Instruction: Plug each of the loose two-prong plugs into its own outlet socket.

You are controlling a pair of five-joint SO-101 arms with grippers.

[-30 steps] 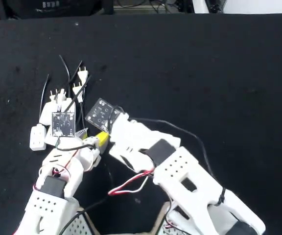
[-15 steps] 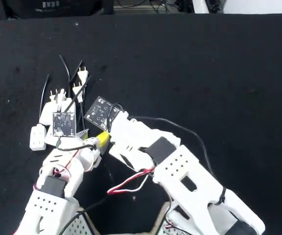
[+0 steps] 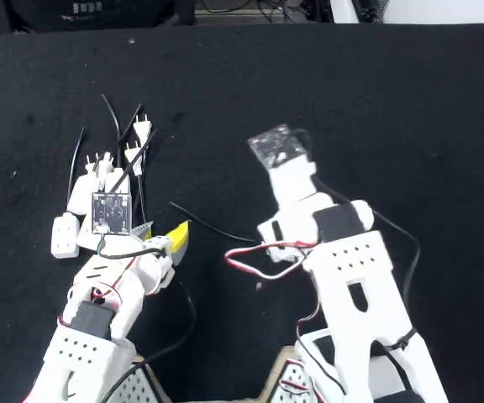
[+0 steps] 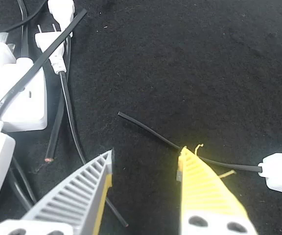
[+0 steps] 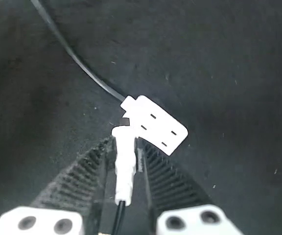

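High view: the left arm lies at the lower left of the frame, just below a heap of white outlet blocks and loose plugs at the middle left. At least two plugs there show bare prongs, and I cannot tell whether any pair in the heap is joined, so I judge most of the task is left. The right arm stands at the centre of the black worktop, and a black cord runs between the two arms. Left wrist view: the left claw is apart and holds nothing. The cord passes just beside its yellow finger to a white outlet socket at the right edge; unplugged plugs lie at the upper left. Right wrist view: the right claw is clamped on a white plug, which is still in the air above the outlet socket in mid-frame. Its prongs are not yet in the socket. I judge this pairing not yet begun: lining up, seating and release come next, then the heap.
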